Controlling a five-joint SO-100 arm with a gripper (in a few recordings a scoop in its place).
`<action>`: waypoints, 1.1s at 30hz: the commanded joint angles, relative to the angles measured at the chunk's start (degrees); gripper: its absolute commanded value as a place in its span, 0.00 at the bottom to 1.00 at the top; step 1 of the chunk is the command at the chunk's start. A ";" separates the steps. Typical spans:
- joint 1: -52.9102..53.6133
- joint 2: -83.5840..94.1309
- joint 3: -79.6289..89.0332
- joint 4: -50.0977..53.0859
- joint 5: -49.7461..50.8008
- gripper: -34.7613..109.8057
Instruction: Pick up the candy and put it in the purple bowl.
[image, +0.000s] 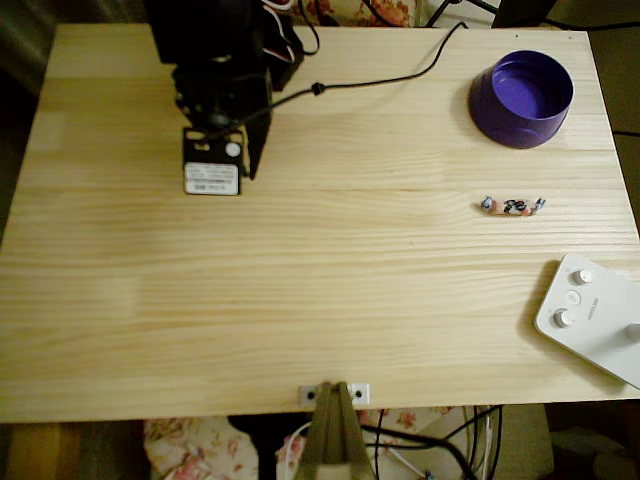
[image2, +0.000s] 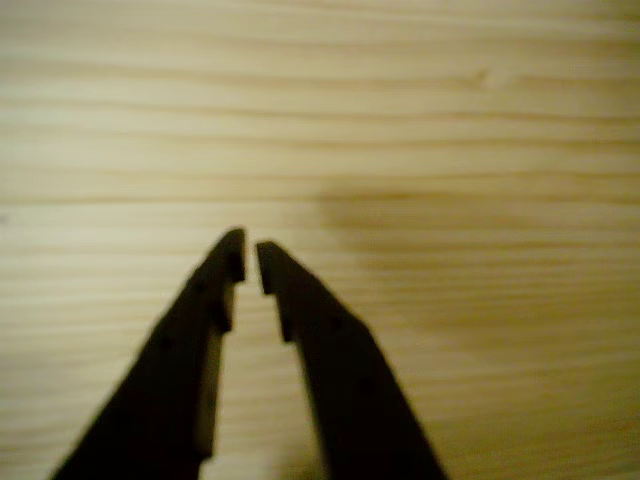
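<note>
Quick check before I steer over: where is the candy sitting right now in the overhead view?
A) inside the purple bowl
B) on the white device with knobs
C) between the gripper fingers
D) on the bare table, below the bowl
D: in the overhead view the candy lies on the table below the purple bowl, apart from it, and the gripper holds nothing.

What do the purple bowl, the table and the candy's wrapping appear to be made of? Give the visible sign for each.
Purple bowl: probably plastic; uniform colour, smooth thick walls, slight sheen.
Table: light wood, likely pine; grain lines and joined boards, matte.
Candy: probably thin printed film; multicoloured, too small to be sure.
</note>
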 joint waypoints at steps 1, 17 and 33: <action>0.18 0.79 -1.14 -0.44 0.62 0.24; -0.44 0.79 -1.14 -0.44 0.00 0.24; 0.18 0.79 -1.14 -0.44 0.62 0.24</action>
